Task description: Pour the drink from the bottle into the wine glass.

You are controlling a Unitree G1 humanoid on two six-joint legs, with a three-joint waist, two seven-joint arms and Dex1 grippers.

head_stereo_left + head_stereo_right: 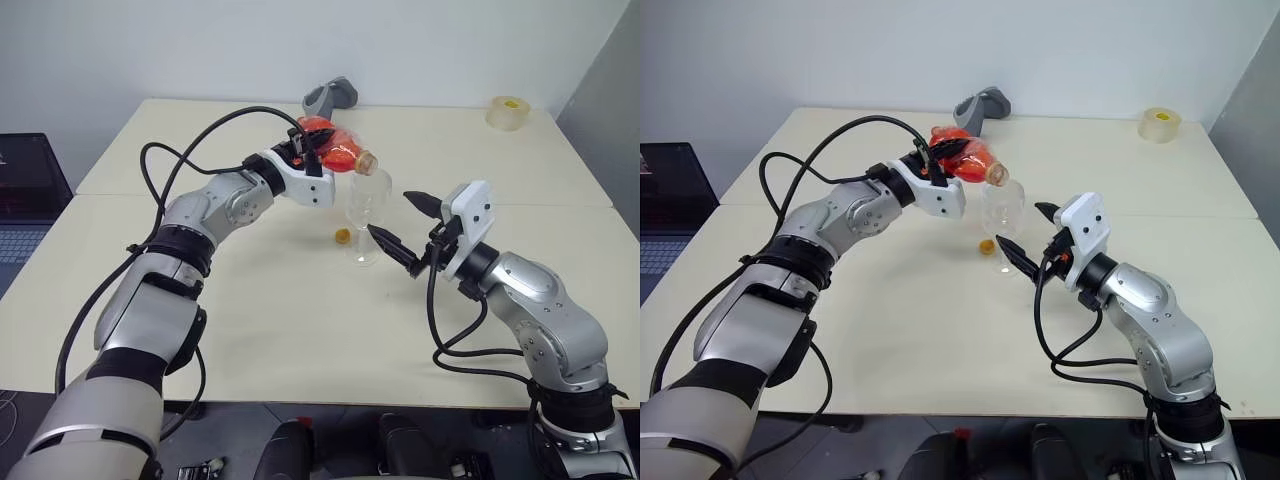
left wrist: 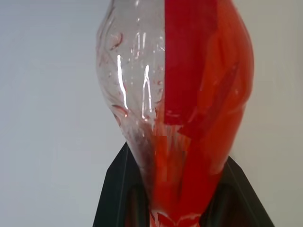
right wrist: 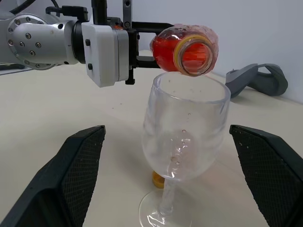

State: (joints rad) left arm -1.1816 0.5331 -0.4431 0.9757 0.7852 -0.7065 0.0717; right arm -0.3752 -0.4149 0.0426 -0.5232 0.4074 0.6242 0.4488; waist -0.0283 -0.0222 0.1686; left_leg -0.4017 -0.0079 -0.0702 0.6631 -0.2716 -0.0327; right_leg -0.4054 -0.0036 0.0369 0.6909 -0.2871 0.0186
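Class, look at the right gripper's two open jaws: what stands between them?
The wine glass stands between the jaws of the right gripper, untouched by either, as the right wrist view shows. Behind its stem lies a small yellow cap.

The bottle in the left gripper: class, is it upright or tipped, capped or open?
Tipped and open. The bottle lies almost level, its uncapped mouth over the wine glass rim; its cap sits on the table.

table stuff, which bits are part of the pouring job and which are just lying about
Part of the job:
bottle with red-orange drink, tipped over the glass, clamped in the left gripper
wine glass
yellow cap on the table by the glass foot
right gripper, open beside the glass

Lying about:
grey gadget
tape roll
laptop
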